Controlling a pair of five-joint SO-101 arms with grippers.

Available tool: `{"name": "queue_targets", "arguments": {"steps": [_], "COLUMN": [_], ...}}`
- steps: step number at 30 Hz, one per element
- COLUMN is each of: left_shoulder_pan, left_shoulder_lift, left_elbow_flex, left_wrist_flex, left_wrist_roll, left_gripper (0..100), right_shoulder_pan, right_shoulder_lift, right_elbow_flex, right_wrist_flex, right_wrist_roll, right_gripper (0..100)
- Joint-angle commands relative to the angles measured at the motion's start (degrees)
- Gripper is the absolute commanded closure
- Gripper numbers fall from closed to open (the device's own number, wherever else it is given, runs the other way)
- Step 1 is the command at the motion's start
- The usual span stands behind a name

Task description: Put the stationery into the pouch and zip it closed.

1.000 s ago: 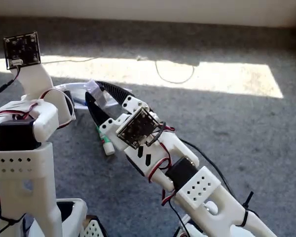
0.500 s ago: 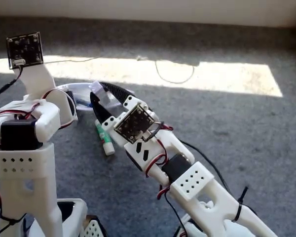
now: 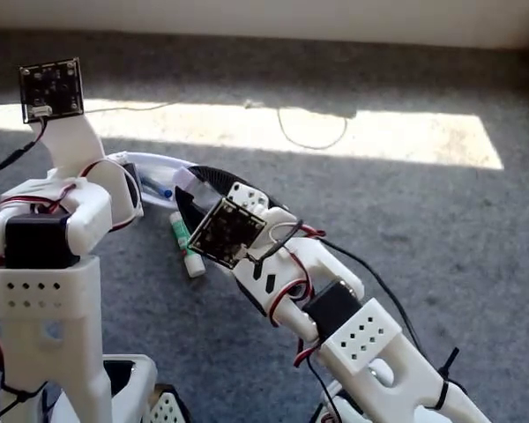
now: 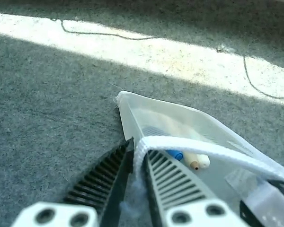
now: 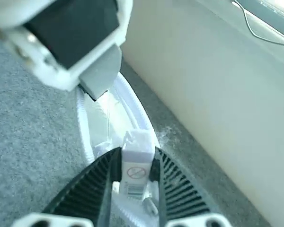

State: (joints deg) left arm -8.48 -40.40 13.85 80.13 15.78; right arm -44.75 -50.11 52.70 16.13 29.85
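1. Right gripper (image 5: 135,153) is clamped narrowly on a small white block (image 5: 135,168), held over the mouth of the pouch (image 4: 180,118). The left gripper (image 4: 137,147) pinches the pouch's white zip rim.
2. My left wrist view shows a blue pen (image 4: 174,154) and a cream marker (image 4: 197,161) lying inside the pouch. The high view adds a green-and-white glue stick (image 3: 184,247) on the carpet (image 3: 423,238), just beside the pouch and the right wrist.
3. Open carpet lies to the right. A thin cable (image 3: 313,137) lies well apart in the sunlit strip.
4. Pouch translucent and soft-sided; carpet grey and short-piled; gripper fingers black and ribbed.
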Motion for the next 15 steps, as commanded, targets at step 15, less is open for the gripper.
{"name": "queue_targets", "arguments": {"steps": [15], "left_shoulder_pan": [0.04], "left_shoulder_lift": [-0.22], "left_elbow_flex": [-1.71], "left_wrist_flex": [-0.09], "left_wrist_roll": [0.09], "left_gripper": [99], "right_shoulder_pan": [1.01], "right_shoulder_lift": [1.36], "right_elbow_flex": [-13.32], "right_wrist_flex": [19.21], "right_wrist_roll": [0.79], "right_gripper": [82.2]}}
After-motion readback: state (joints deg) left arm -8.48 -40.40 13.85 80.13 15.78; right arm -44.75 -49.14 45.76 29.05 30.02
